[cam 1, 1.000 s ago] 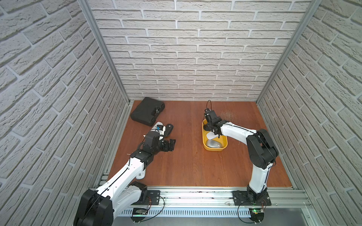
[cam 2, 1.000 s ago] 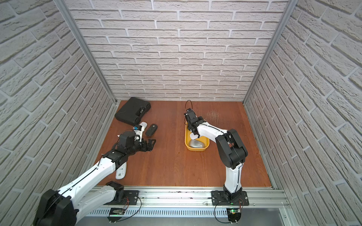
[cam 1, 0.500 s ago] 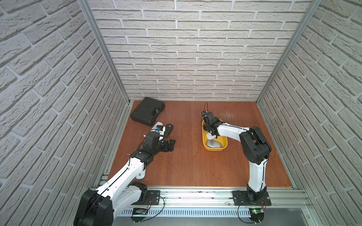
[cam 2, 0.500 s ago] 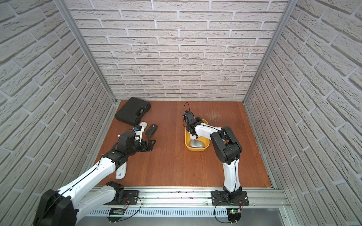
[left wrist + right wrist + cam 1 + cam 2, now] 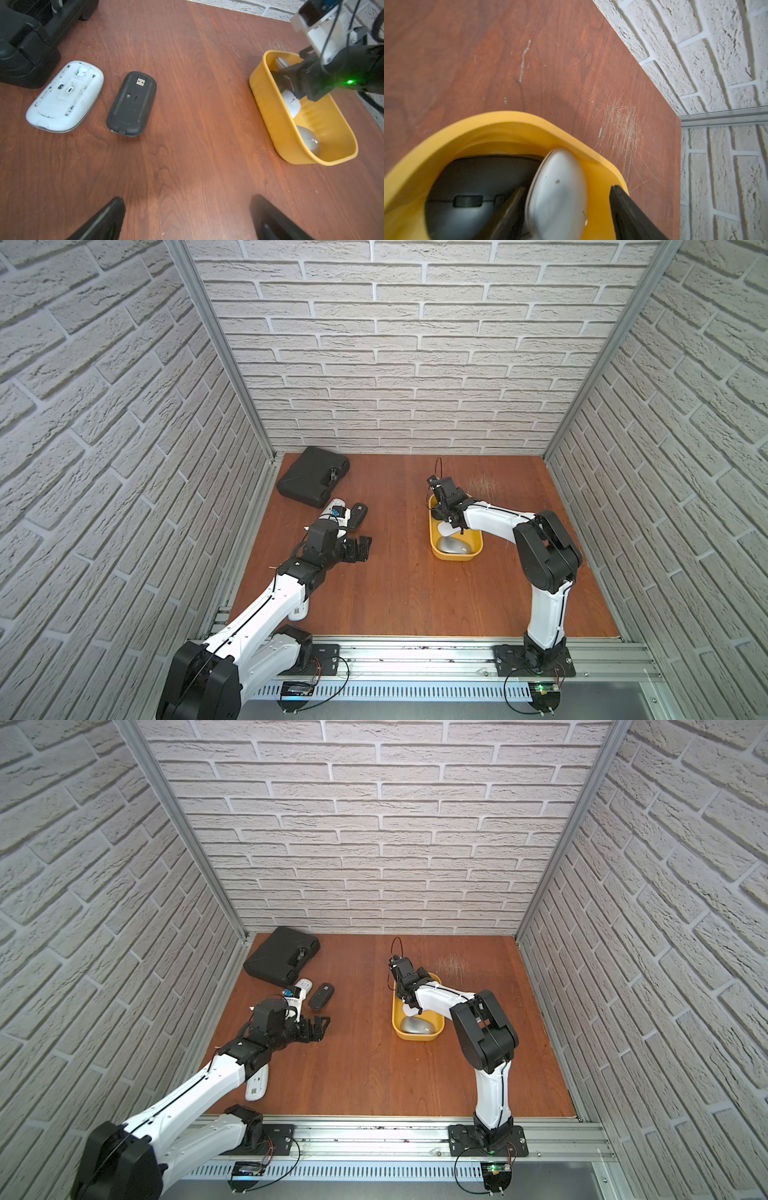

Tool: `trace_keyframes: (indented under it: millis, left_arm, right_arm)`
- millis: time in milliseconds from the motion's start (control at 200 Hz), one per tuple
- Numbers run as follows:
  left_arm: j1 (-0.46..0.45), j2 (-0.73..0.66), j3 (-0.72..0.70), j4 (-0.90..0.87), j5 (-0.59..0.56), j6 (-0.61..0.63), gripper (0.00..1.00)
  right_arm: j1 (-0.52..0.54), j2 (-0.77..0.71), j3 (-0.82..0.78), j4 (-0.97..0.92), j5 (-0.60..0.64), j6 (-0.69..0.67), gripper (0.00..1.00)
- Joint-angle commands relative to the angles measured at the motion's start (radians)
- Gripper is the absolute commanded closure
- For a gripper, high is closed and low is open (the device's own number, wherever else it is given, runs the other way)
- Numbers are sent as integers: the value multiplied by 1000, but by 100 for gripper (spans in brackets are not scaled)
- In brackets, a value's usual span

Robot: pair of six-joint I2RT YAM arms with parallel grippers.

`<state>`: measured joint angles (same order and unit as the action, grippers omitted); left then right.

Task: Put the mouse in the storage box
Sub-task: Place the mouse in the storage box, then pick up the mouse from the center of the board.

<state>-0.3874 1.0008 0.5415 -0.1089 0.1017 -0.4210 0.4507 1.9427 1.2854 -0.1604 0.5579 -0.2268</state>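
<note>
The yellow storage box [image 5: 457, 560] [image 5: 417, 1038] [image 5: 268, 116] stands right of centre. My right gripper [image 5: 442, 516] [image 5: 405, 994] [image 5: 566, 189] reaches into its far end, open. A silver mouse [image 5: 556, 197] stands on edge between the fingers, leaning on the box's rim [image 5: 500, 120], with a gap to one finger. A black mouse [image 5: 477, 182] lies beside it. Another silver mouse [image 5: 453, 546] [image 5: 309, 141] and a white mouse [image 5: 292, 104] lie further along. My left gripper [image 5: 361, 547] [image 5: 320, 1025] [image 5: 188, 198] hangs open and empty over the table.
A black mouse [image 5: 132, 104] [image 5: 357, 515] and a white mouse [image 5: 66, 97] [image 5: 303, 986] lie upside down at the back left. A black hard case [image 5: 311, 481] [image 5: 280, 955] fills the back left corner. A white device [image 5: 257, 1081] lies under the left arm. Brick walls close three sides.
The right gripper's jaws have come apart, from shut to open, at the far end of the box. The left arm has not moved.
</note>
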Motion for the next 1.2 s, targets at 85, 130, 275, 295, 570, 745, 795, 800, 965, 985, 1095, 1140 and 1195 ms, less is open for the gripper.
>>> trace_keyframes:
  millis: [85,130,275,295,570,745,795,800,965,985,1095,1140,1195]
  left_arm:
    - [52,55,57,-2,-5,-19,2]
    - [67,77,68,1,3,-24,2]
    - [111,178,122,19,18,-24,3]
    - [115,195,130,26,19,-23,3]
    - [172,511,324,70,79,23,7]
    - [179,662,465,-9,57,67,8]
    - [179,703,501,-38,51,79,8]
    - [179,707,506,-41,50,80,8]
    - [185,813,551,-52,46,89,9]
    - [185,822,550,-48,50,91,9]
    - [176,859,561,-59,37,92,12]
    - [172,866,561,-62,31,91,13]
    - [168,876,564,-75,18,95,15]
  right_arm:
    - [3,-194,-69,-31,-197,148,29]
    - [3,-236,-90,-28,-228,177,28]
    - [3,-380,-192,11,-372,288,29]
    - [3,-398,-208,21,-394,304,28]
    - [3,-585,-364,49,-543,418,28]
    - [3,-641,-391,39,-529,418,28]
    - [3,-643,-392,39,-525,420,28]
    - [3,-643,-392,39,-525,421,28]
    - [3,-643,-391,39,-524,429,28]
    - [3,-643,-391,37,-524,429,28]
    - [3,-649,-399,36,-518,426,28]
    - [3,-652,-401,38,-516,426,28]
    - [3,-654,-403,38,-513,427,28]
